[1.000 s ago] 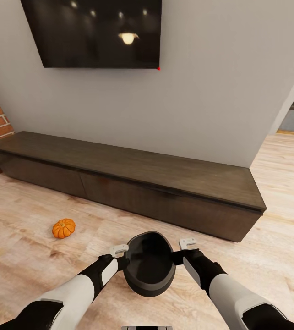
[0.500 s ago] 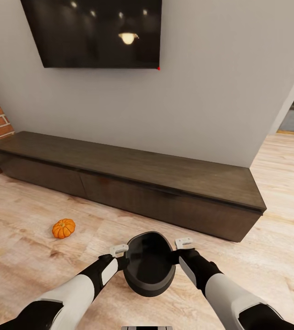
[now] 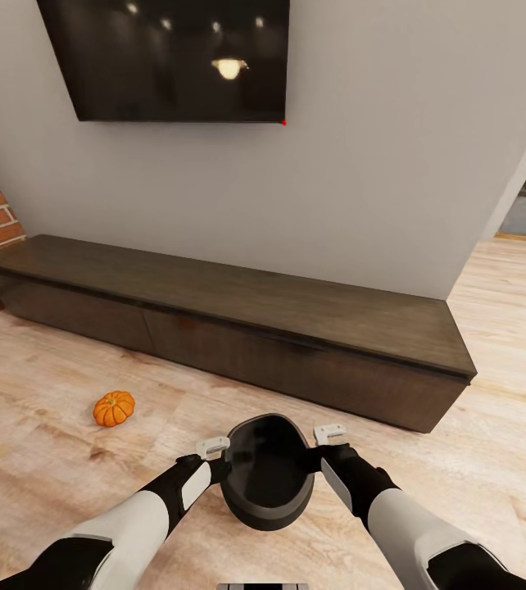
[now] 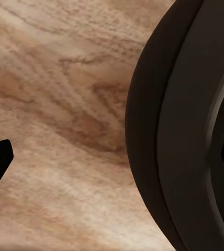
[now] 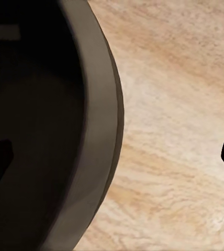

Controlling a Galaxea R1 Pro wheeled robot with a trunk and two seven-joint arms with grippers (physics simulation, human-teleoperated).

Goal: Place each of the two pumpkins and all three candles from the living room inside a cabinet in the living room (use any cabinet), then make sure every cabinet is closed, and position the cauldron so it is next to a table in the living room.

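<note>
A: Cauldron (image 3: 266, 473), dark and round, standing on the wood floor (image 3: 42, 426) between both arms, mouth open toward the camera. Nothing inside but a dark hollow.

B: Grip on it?

A: Left gripper (image 3: 218, 461) spread wide across the left rim, one finger inside the bowl, one outside over bare floor. Right gripper (image 3: 319, 452) spread the same way across the right rim. Clamped or just straddling: can't tell.

B: And elsewhere?

A: Pumpkin (image 3: 114, 408) on the floor, left of the cauldron, near the cabinet (image 3: 238, 328). Cabinet along the wall beneath the television (image 3: 169, 57), drawer fronts flush and closed, contents hidden.
</note>
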